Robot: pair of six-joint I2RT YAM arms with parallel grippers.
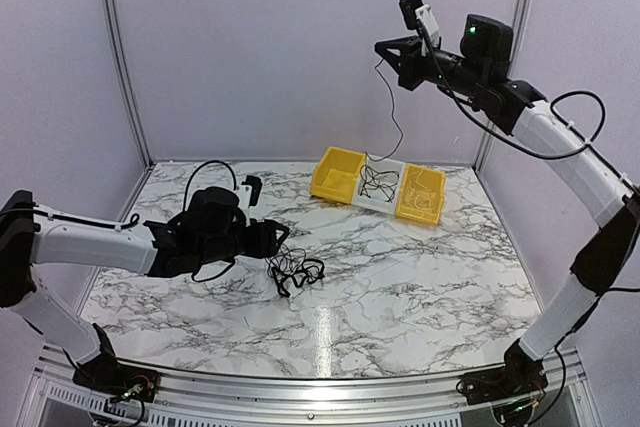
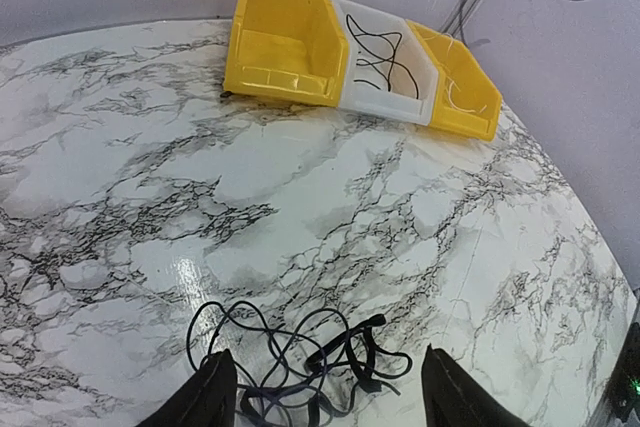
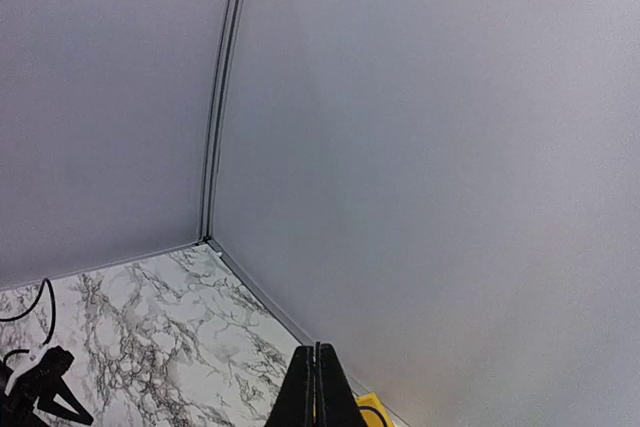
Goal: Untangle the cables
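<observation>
A small tangle of thin black cables (image 1: pixel 296 272) lies on the marble table (image 1: pixel 400 287), just right of my left gripper (image 1: pixel 274 240). In the left wrist view the tangle (image 2: pixel 300 357) sits between my open left gripper (image 2: pixel 327 352) fingers, and neither finger touches it. My right gripper (image 1: pixel 383 48) is raised high at the back, shut on one thin cable (image 1: pixel 392 112). That strand hangs down into the white bin (image 1: pixel 372 201), where more black cables (image 2: pixel 380 52) lie. In the right wrist view my right gripper (image 3: pixel 317 349) shows its jaws pressed together.
The white bin (image 2: pixel 400 105) stands between two yellow bins (image 1: pixel 333 175) (image 1: pixel 424 195) at the back of the table; the yellow ones (image 2: pixel 285 42) (image 2: pixel 465 92) show no black cables. Pale walls enclose the table on three sides.
</observation>
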